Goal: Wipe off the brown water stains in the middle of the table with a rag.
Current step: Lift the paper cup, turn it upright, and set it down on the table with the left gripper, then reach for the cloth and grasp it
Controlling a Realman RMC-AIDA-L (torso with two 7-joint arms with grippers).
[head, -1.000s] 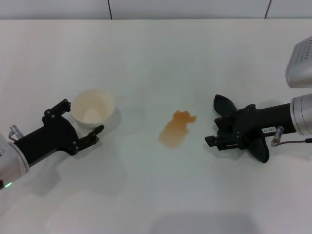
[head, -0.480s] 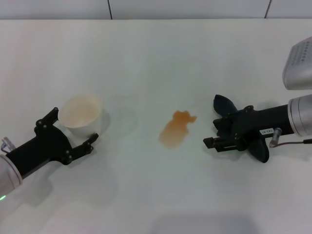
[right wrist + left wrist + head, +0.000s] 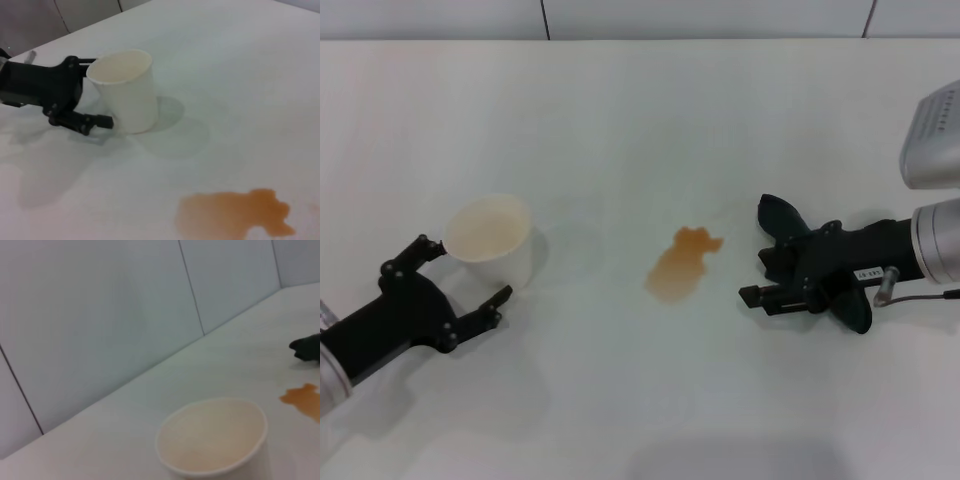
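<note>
The black left gripper, its two fingers spread apart, has drawn back toward 7 o'clock; where its fingers earlier flanked the whitish opaque paper cup, only their tips now reach the cup's near side. The cup itself has shifted from its position a second ago toward 8 o'clock and now stands farther from the centre of the broad, smooth white table.
</note>
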